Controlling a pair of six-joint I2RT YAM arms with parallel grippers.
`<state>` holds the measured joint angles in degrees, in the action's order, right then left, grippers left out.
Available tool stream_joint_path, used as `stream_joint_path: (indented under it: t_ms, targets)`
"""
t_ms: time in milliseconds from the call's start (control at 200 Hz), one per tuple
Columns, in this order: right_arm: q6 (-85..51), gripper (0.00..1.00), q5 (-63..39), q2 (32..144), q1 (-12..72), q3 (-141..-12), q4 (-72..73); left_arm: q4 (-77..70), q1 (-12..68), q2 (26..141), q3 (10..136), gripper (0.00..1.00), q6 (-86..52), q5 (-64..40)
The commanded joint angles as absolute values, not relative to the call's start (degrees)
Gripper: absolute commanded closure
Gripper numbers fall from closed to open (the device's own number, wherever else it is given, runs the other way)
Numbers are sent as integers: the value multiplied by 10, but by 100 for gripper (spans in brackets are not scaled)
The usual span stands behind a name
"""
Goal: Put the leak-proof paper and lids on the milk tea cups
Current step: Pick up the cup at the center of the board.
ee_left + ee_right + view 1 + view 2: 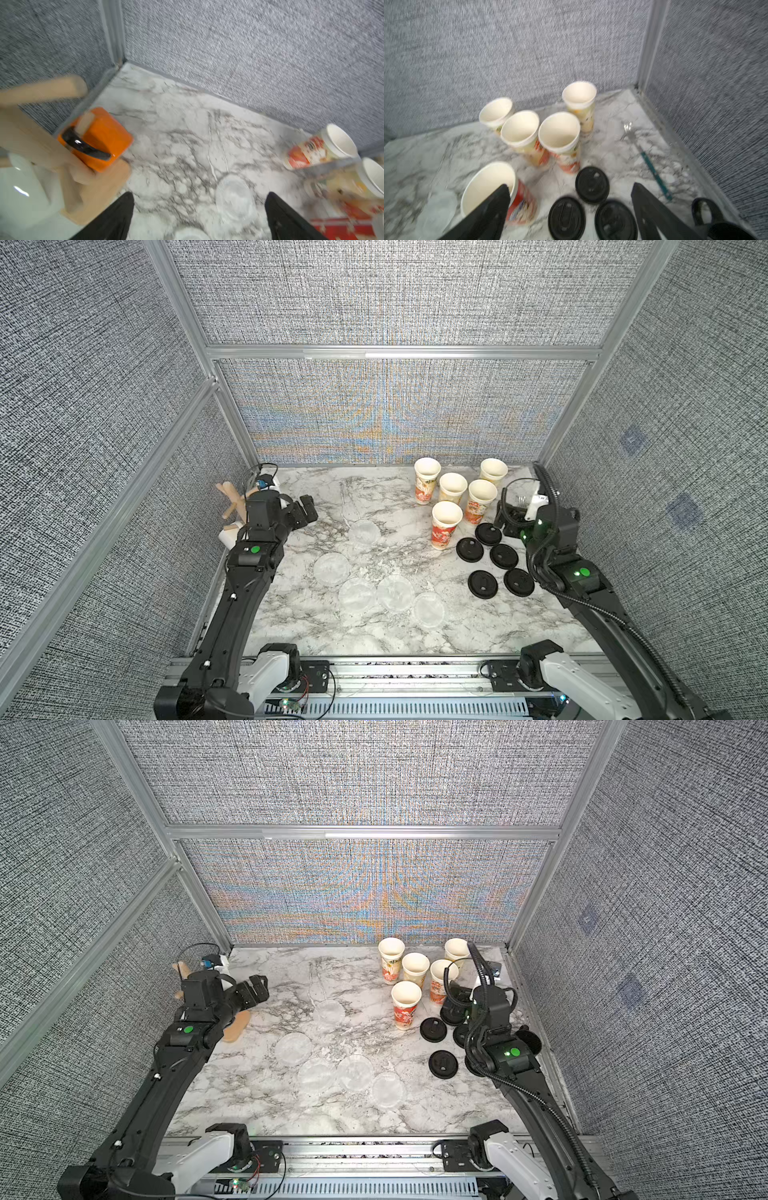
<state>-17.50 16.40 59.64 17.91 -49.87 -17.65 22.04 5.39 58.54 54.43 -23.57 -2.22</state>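
On the worktop [478, 626] we find the cups [453, 487] grouped by the far right corner, the lids [503, 556] just before them along the right edge, and the discs [395, 592] spread mid-worktop toward the near edge.

Five translucent paper discs [395, 592] lie flat; five printed cups [446, 526] stand upright, uncovered.

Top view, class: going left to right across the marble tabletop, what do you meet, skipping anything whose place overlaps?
Light wooden peg rack → left claw → farthest translucent whitish round paper disc → front red-printed paper cup → rightmost black round plastic lid.
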Motion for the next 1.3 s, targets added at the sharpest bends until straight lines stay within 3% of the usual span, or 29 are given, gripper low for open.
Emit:
stream_joint_path:
  t_ms: [0, 200, 590, 1156, 1296]
  targets:
    - [-207, 5, 60, 610, 225, -493, -257, 297, 66, 559, 529, 0, -256, -99]
    - [-184, 2, 62, 613, 335, -371, -90, 176, 84, 504, 429, 0, -258, -175]
    - [-147, 2, 177, 815, 362, -298, 284, -2, 113, 559, 354, 0, -213, -143]
    - [-151, 3, 257, 989, 357, -367, 408, -64, 123, 621, 340, 0, -174, -113]
    - [-139, 13, 259, 999, 356, -366, 425, -66, 124, 624, 340, 0, -171, -110]
